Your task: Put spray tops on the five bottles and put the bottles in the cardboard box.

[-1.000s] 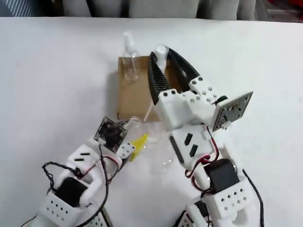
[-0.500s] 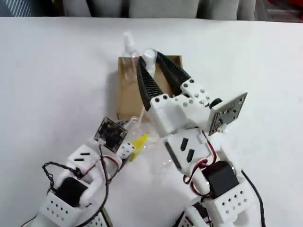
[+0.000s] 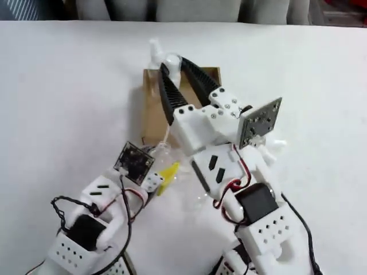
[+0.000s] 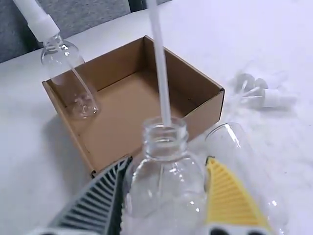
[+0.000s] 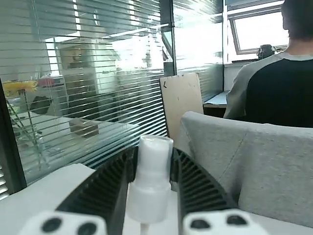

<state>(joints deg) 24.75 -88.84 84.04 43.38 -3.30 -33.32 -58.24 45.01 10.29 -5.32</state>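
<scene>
A white table (image 3: 69,86) carries the work, with grey upholstered seat backs (image 5: 254,161) along its far edge and slatted window blinds (image 5: 98,73) in the room behind. An open cardboard box (image 4: 127,93) sits near the middle of the table, and one clear bottle already fitted with a spray top (image 4: 68,73) stands inside it, in a far corner against the wall. Loose spray tops (image 4: 259,93) lie on the table beside the box, and an uncapped clear bottle (image 4: 244,161) lies on its side near the box's front. The left arm is folded low at the near edge of the table, and the left gripper (image 4: 166,166) is clamped on an upright open bottle (image 4: 166,196), its grey and yellow fingers pressed on either side of the shoulder, just in front of the box. The right arm stretches forward over the box with its wrist raised, and the right gripper (image 5: 154,154) pinches a white spray top (image 5: 149,181) between its black fingers, high above the held bottle. The top's thin dip tube (image 4: 159,63) hangs down with its lower end inside the neck of the held bottle, the cap well clear of the neck.
</scene>
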